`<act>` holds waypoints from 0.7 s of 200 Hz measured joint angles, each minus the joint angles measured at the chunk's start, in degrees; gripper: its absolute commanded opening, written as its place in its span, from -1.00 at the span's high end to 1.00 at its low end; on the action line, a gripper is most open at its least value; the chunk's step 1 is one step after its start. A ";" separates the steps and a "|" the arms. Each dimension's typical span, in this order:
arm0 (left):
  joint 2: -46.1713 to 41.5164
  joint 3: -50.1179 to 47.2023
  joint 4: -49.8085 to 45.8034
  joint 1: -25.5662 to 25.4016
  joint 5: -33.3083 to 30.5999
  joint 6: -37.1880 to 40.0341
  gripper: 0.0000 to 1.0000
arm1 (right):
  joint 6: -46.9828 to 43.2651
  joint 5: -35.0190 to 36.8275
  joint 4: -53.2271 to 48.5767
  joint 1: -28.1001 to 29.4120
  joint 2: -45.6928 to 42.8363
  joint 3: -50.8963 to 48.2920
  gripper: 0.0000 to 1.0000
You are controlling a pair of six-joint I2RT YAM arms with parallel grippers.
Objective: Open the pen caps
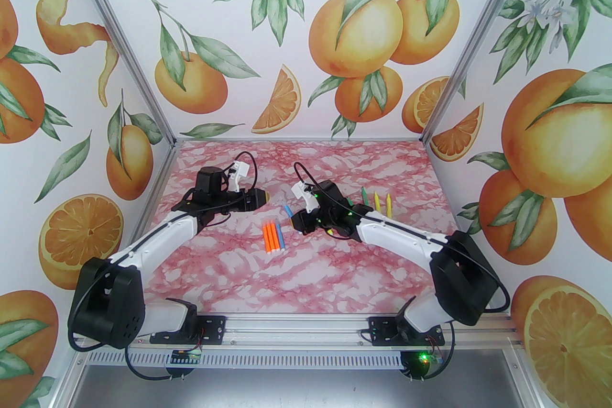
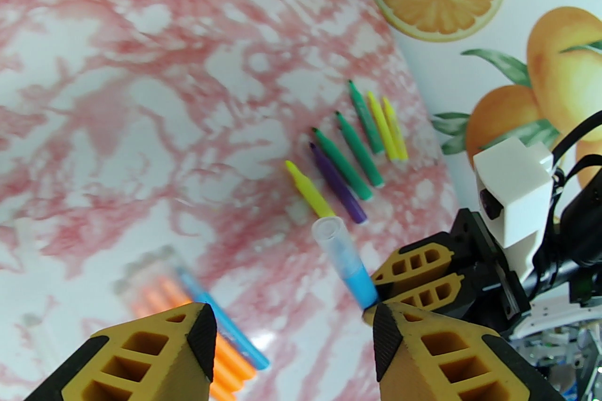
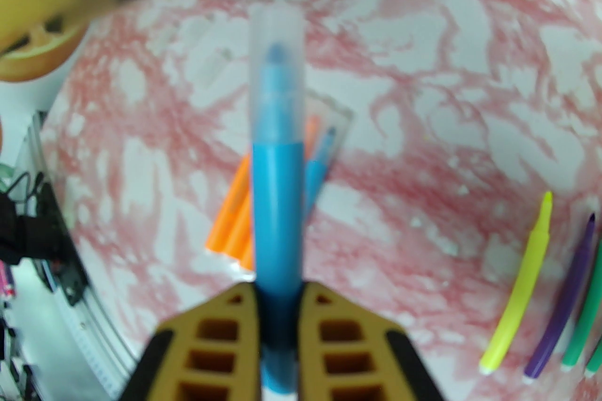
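Observation:
My right gripper point(image 3: 277, 295) is shut on a blue pen point(image 3: 276, 201) and holds it off the table, pointing away toward the left arm. A clear pen cap point(image 3: 276, 60) sits over its tip. In the left wrist view the same pen cap point(image 2: 329, 234) and blue pen point(image 2: 360, 286) stick out of the right gripper point(image 2: 376, 288). My left gripper point(image 2: 294, 338) is open, with nothing between its fingers, and the cap lies just beyond its right fingertip. From above, the left gripper point(image 1: 265, 197) faces the held blue pen point(image 1: 288, 209) across a small gap.
Three orange pens and a blue one point(image 1: 273, 236) lie side by side mid-table under the grippers, their capped ends point(image 3: 329, 126) clear. Several bare-tipped green, yellow and purple pens point(image 2: 357, 154) lie in a row to the right, behind the right arm point(image 1: 406, 238).

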 measured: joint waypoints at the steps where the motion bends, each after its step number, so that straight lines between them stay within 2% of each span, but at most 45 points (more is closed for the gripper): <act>1: 0.09 0.00 0.07 -0.04 0.07 -0.11 -0.09 | -0.02 -0.09 0.09 0.00 -0.07 -0.02 0.92; 99: 3.54 1.03 8.28 -2.64 6.25 -6.95 -0.10 | -0.68 -2.64 2.38 0.00 -1.60 -0.31 0.94; 140: 4.76 1.42 9.68 -3.34 7.32 -8.35 0.04 | -0.68 -2.69 2.62 0.00 -1.62 -0.31 0.95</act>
